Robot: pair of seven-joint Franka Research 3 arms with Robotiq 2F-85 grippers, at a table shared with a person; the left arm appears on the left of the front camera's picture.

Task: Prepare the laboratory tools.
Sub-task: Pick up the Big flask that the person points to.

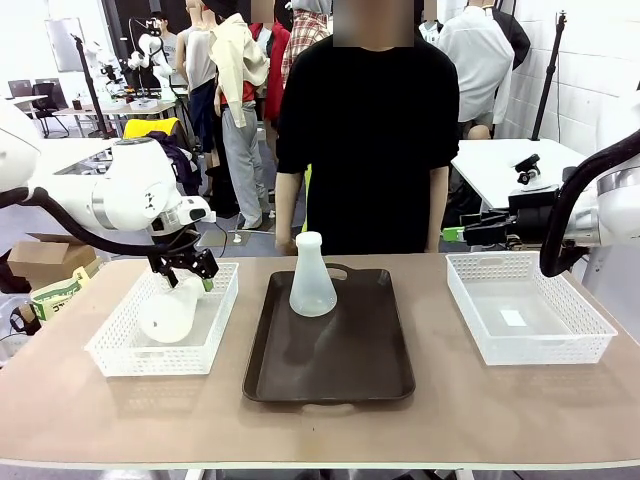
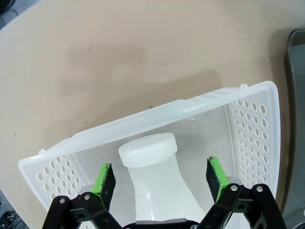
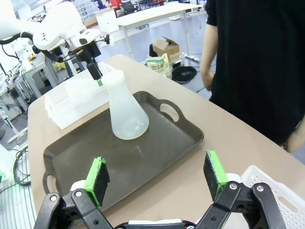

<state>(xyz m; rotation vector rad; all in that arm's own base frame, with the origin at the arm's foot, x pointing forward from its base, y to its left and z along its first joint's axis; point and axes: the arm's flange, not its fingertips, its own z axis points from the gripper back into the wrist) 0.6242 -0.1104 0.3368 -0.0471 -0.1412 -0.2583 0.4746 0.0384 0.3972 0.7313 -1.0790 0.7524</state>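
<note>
Frosted-white plastic sits between my left gripper (image 1: 186, 268) fingers: one flask (image 1: 170, 312) lies tilted inside the left basket (image 1: 112, 356). In the left wrist view the green pads (image 2: 104, 179) are spread to either side of this flask (image 2: 148, 150), with a clear gap on both sides, so nothing is pinched. The basket's long rim (image 2: 167, 110) runs just beyond the flask's narrow end, which leaves little room ahead. Bare table lies past that rim, and the tray's edge (image 2: 296, 71) shows at the far right.

The second flask (image 1: 312, 280) stands upright at the far end of the dark brown tray (image 1: 330, 375), close to its handle. The rest of the tray is open. Strips of bare tan table (image 1: 100, 415) separate the tray from the baskets on both sides.

My right gripper (image 1: 452, 235) hangs high above the table, near the right basket's left side. Seen from its wrist, the right gripper (image 3: 157, 175) has its fingers wide apart with nothing between them. That view looks across the tray (image 3: 95, 160) at the upright flask (image 3: 125, 114).

A small white rectangle (image 1: 513, 317) lies on the right basket's floor; I cannot read anything on it.

A person in a black shirt (image 1: 365, 130) stands at the far edge, one hand (image 3: 208, 78) hanging near the table. Behind are white tables and a cardboard box (image 1: 40, 258) on the floor.
</note>
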